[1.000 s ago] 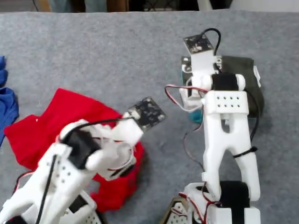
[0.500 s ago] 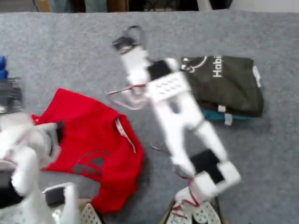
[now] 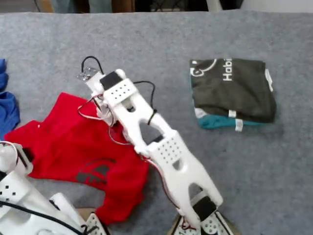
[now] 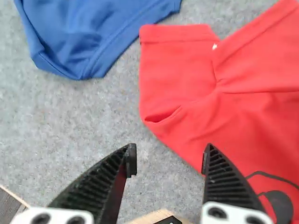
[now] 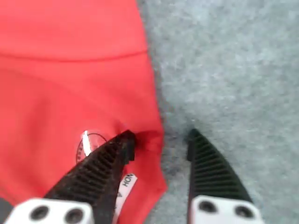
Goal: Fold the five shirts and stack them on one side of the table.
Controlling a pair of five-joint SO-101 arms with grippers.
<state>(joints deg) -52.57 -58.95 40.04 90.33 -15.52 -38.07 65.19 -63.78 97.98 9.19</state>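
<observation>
- Red shirt [image 3: 68,147] lies unfolded and flat with its dark print up, on the left half of the grey surface [image 3: 171,44]. It is wrinkled, and a sleeve is bunched near the arm bases.
- Right arm [image 3: 146,132] stretches from the near edge diagonally across to the red shirt's upper edge.
- Right pincer [image 5: 161,137] is spread and holds nothing. It straddles the shirt's edge at the collar: one finger is over red fabric next to the white neck label [image 5: 85,142], the other over bare grey. Can't tell if it touches the cloth.
- Left arm [image 3: 14,188] sits low at the near left corner.
- Left pincer [image 4: 169,151] is spread and holds nothing. It is above the hem end of the red shirt, with one fingertip over red fabric and the other over grey.
- Blue shirt [image 4: 93,32] is crumpled at the far left edge, just beside the red shirt's hem, with a strip of grey between them.
- Folded dark shirt [image 3: 234,88] lies on the right side, stacked on a folded teal shirt [image 3: 215,122] whose edge pokes out underneath. Both are well apart from the red one.
</observation>
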